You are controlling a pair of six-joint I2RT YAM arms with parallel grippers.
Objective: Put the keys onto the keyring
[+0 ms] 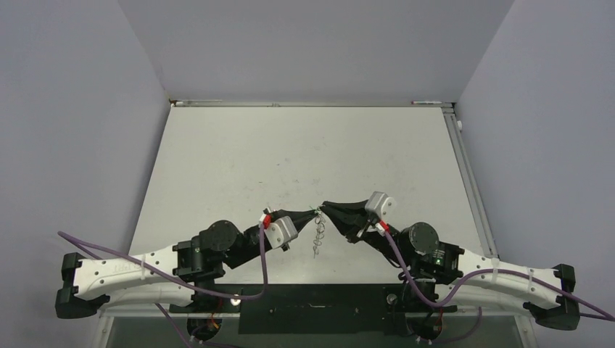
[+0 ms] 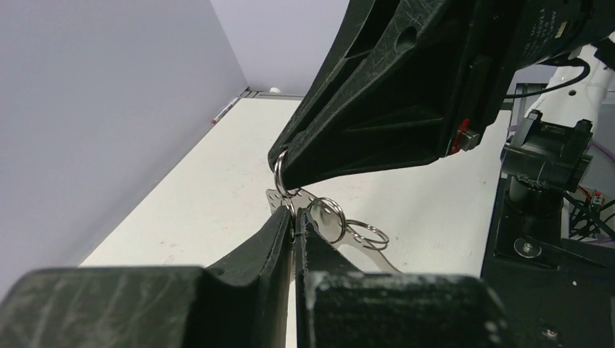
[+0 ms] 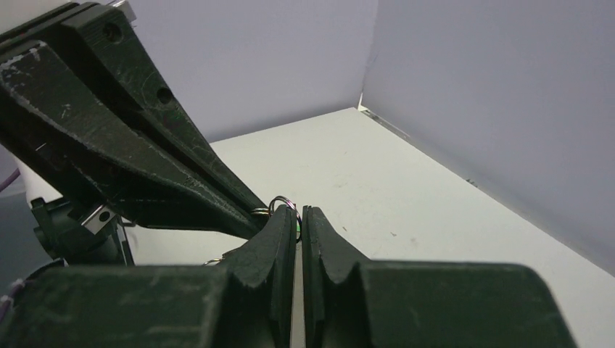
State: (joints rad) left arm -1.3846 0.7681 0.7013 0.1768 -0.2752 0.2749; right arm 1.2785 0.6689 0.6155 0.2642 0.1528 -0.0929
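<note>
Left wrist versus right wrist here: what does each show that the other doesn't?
Left wrist only: the keyring's flat grey metal beside the fingertips. Right wrist only: a green sliver, likely the key, in the finger slit of the right gripper. Both: the keyring's wire loops at the fingertips; left gripper and right gripper shut, tip to tip above the table.

Green key (image 3: 298, 229), a sliver inside right pincer (image 3: 296, 217)
</note>
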